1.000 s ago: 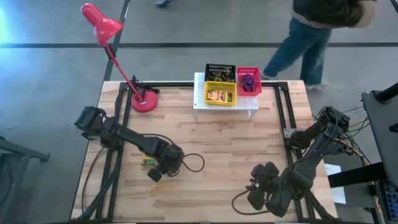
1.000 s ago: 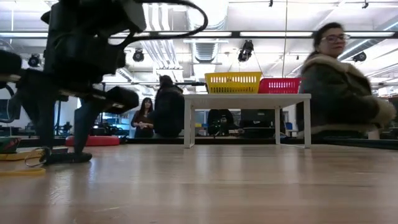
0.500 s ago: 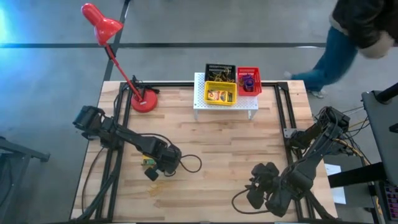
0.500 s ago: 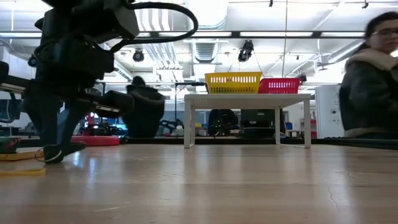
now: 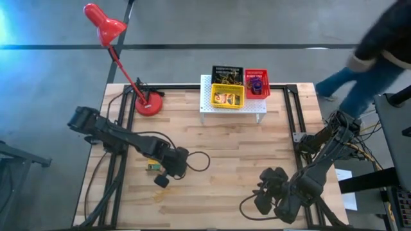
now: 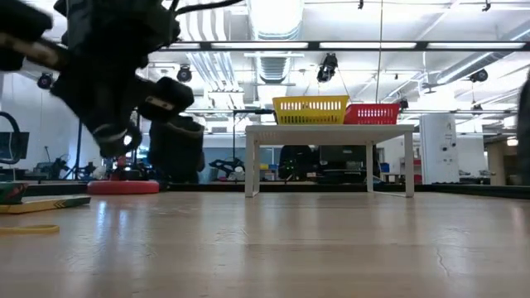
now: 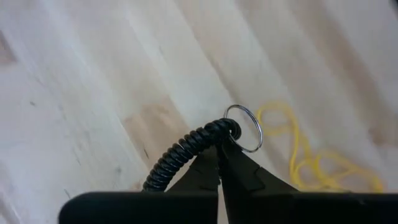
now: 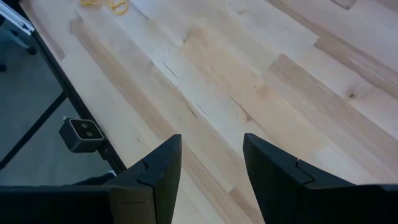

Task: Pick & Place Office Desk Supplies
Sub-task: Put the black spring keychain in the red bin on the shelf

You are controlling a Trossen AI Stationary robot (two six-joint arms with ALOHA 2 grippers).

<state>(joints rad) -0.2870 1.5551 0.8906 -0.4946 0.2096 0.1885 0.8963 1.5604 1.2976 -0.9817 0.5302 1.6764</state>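
Wooden table (image 5: 244, 154); left gripper (image 7: 219, 144) jaws clamped on half-hidden black coil ring (image 7: 186, 149), right gripper (image 8: 211, 168) jaws apart.

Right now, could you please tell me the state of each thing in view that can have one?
Left end effector: shut on the black coiled ring, raised above the table.
Black coiled ring: held, off the wood, metal loop at its end.
Right end effector: open, empty, over the table's near right part.
Yellow rubber bands: loose on the table.
Yellow tray: on the white stand, holding items.
Red tray: on the stand, holding items.
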